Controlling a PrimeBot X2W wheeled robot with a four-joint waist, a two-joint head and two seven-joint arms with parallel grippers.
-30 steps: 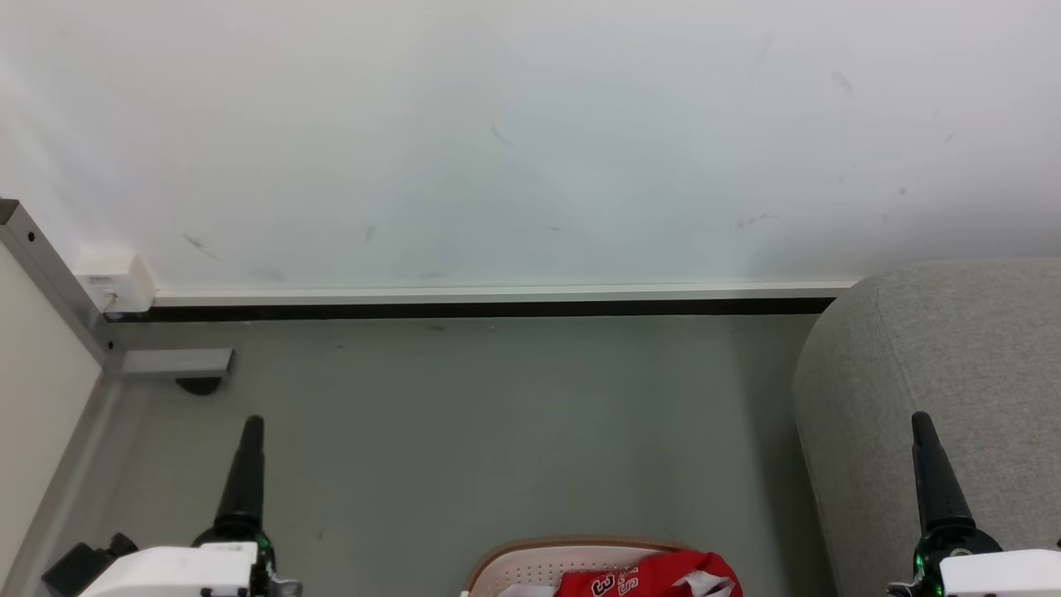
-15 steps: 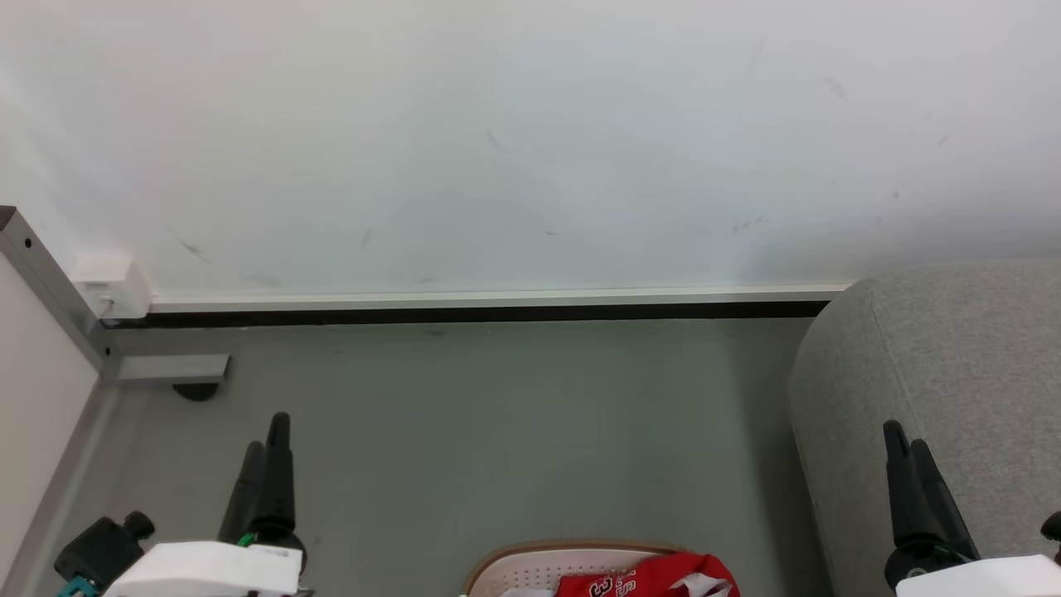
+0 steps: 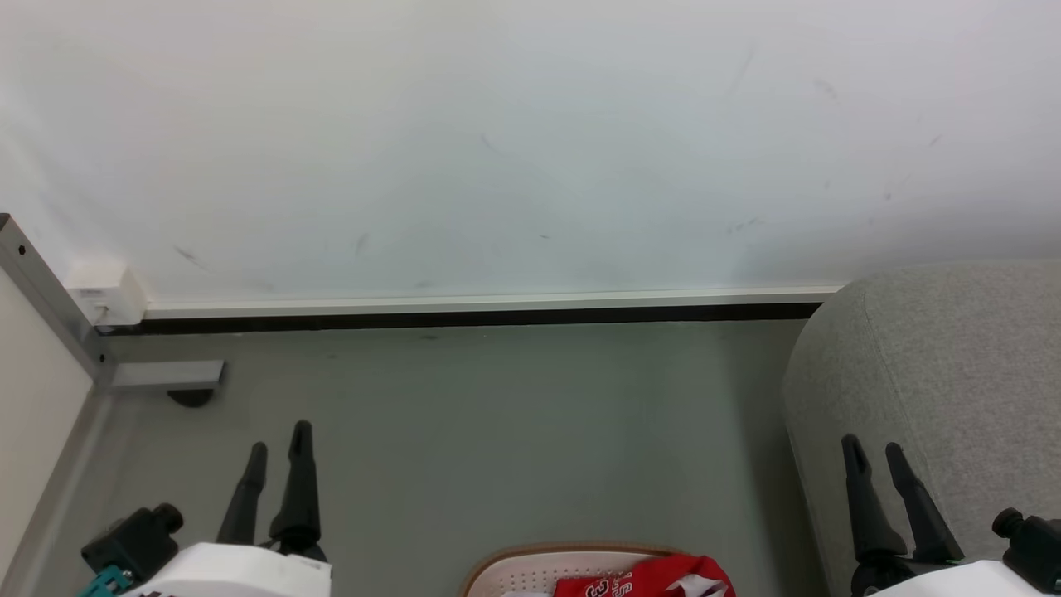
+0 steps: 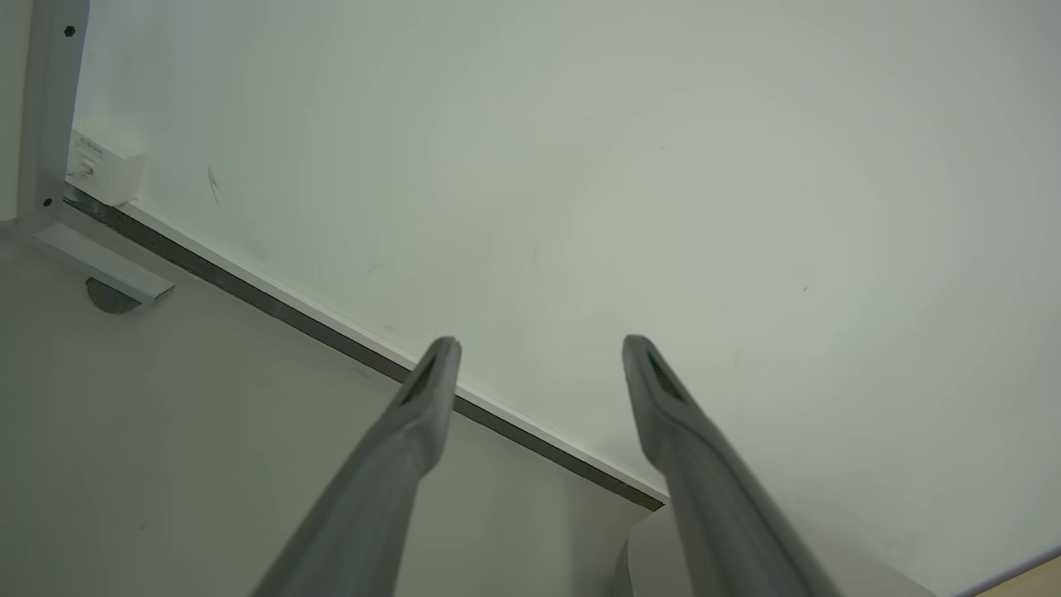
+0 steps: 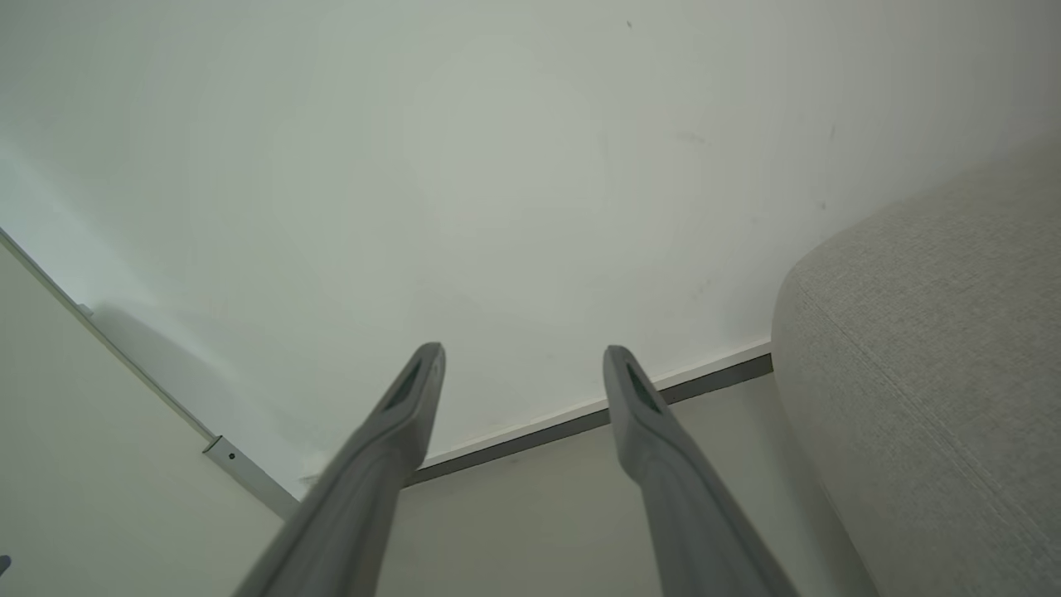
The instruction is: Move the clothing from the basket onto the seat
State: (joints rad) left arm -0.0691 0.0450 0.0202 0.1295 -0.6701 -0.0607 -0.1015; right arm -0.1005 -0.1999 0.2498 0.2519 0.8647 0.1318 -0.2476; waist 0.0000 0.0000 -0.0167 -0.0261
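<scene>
The white perforated basket [image 3: 530, 570] with its tan rim peeks in at the bottom middle of the head view, on the floor. Red clothing [image 3: 655, 578] with white lettering lies in it, mostly cut off by the frame edge. The grey woven seat [image 3: 953, 365] fills the right side, and its rounded edge [image 5: 928, 348] also appears in the right wrist view. My left gripper [image 3: 280, 439] stands open at lower left, above bare floor. My right gripper [image 3: 872, 449] is open at lower right, in front of the seat's side. Both grippers [image 4: 539, 344] [image 5: 522, 352] hold nothing.
A white wall with a dark baseboard [image 3: 464, 313] runs across the back. A grey metal furniture leg and foot [image 3: 166, 377] with a white wall box [image 3: 104, 292] sit at the far left. Grey floor [image 3: 514, 431] lies between the grippers.
Both wrists have rolled, so each gripper's two fingers now show side by side instead of as one. The left gripper shifted right, the right gripper left and lower. The camera drifted slightly.
</scene>
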